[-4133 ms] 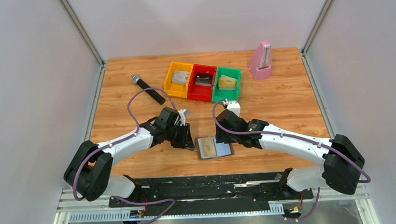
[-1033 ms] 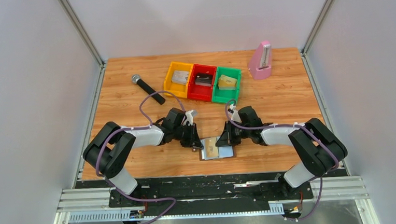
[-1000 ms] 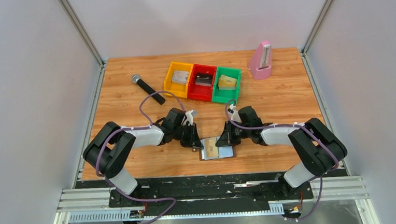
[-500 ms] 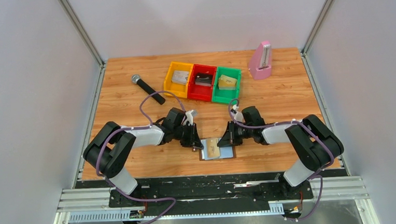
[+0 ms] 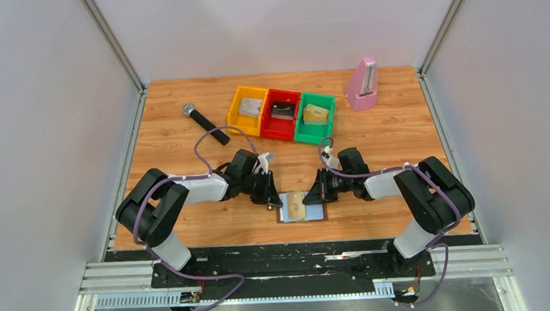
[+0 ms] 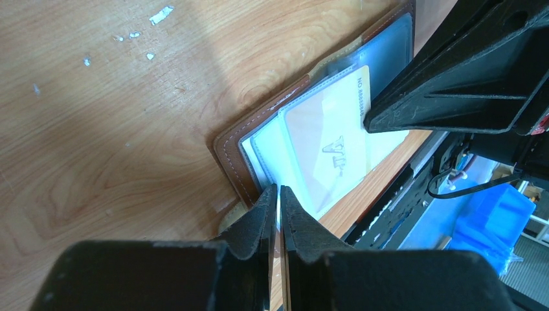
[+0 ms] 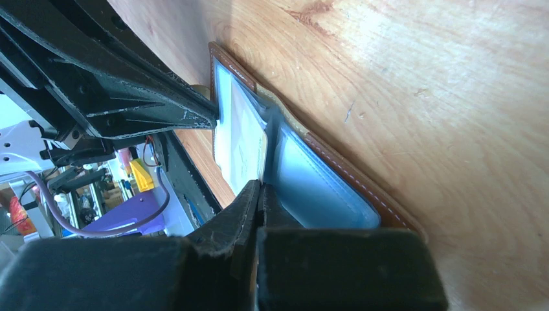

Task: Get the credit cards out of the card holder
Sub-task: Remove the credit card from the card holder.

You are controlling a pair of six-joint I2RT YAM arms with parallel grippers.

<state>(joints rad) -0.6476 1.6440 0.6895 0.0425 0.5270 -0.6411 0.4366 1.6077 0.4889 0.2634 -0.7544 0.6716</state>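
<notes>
Both elbows have folded up and back since the earlier view, and the right gripper has dropped lower and turned. The right gripper (image 7: 259,188) is closed down to a sliver on what looks like the edge of a pale card (image 6: 327,139). That card lies partly out of its clear sleeve across the open holder (image 6: 228,152). The left gripper (image 6: 279,194) is pinched narrow on the holder's left side, over the brown rim and the sleeve, so it seems to act as an anchor. The holder lies flat close to the near edge of the bench (image 5: 394,141), about midway along it, with the two grippers just apart over it.

The main risk is the sleeve clinging to the card. If the left pinch is only on thin plastic it may slip, and the holder would then drag along with the pull. It sits so near the near edge (little wood shows beyond it) that a skewed tug could tip it off. The right grip is shallow, so the card could also slide free or bow.
</notes>
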